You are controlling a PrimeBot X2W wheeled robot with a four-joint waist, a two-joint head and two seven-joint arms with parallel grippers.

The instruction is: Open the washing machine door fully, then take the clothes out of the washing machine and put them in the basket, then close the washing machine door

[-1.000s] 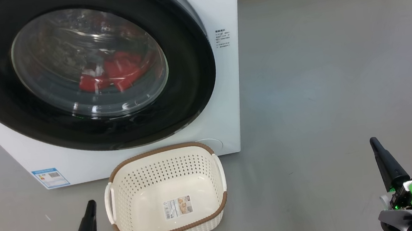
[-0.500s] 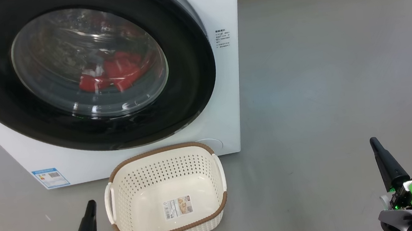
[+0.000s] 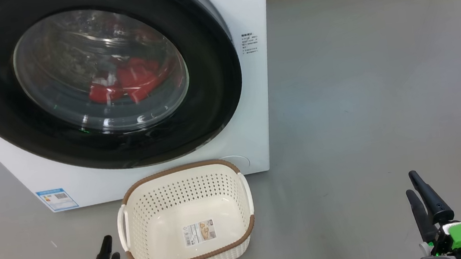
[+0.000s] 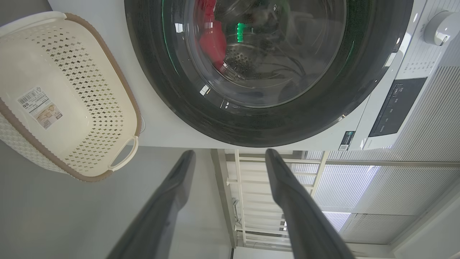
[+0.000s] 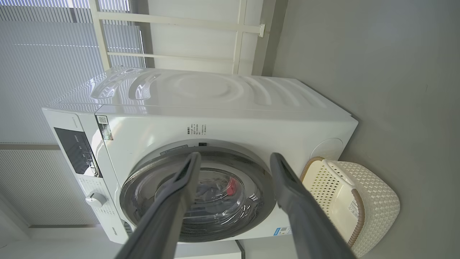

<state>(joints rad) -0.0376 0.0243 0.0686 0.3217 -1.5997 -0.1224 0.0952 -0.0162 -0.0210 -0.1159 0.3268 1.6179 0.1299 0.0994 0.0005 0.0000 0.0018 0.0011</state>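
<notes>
The washing machine door, round, black-rimmed, clear-glassed, is slightly ajar; bright red clothes lie inside the white washing machine. The cream perforated plastic basket holds only a label. The left gripper and right gripper, closed earlier, now gape empty.

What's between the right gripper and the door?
Head view: bare floor, then the white machine front, between right gripper and door; basket sits left of that path.

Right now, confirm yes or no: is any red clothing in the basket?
No: the basket holds just its bottom label, and the clothes sit behind the glass of the washing machine door.
</notes>
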